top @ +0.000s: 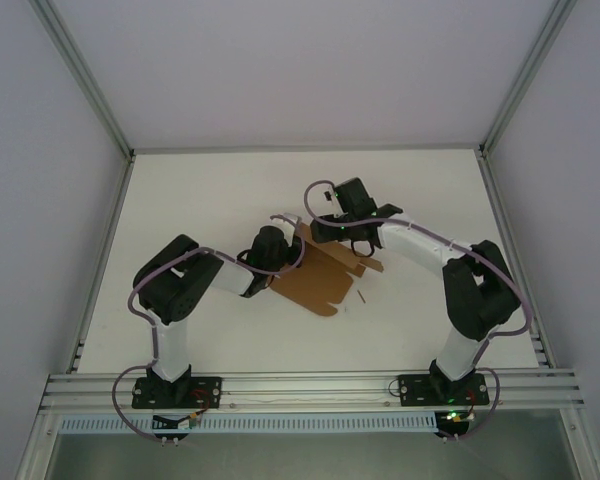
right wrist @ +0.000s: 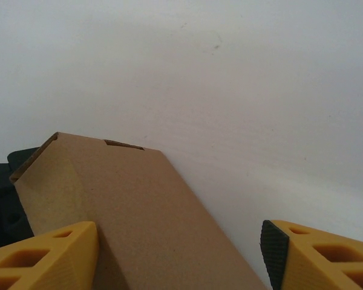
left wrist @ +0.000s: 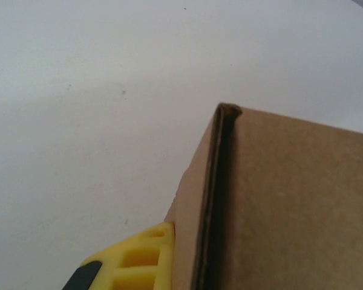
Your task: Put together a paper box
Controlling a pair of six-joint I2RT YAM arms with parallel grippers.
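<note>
Lying on white table (top: 400,180): paper box (top: 325,275), plain brown cardboard, partly folded, flaps spread on its near side. Clamped at box's left edge by left gripper (top: 273,258), jaws closed on a raised wall, one yellow finger (left wrist: 139,260) pressed against the cardboard. Straddled at box's far end by right gripper (right wrist: 178,241), jaws wide, one finger touching box, other clear of it over bare tabletop. Under and around box, matte white surface with a few faint specks. Beyond box, pale walls and aluminium frame posts (top: 85,80). Nearer than box, metal rail (top: 310,385) carrying both arm bases.
</note>
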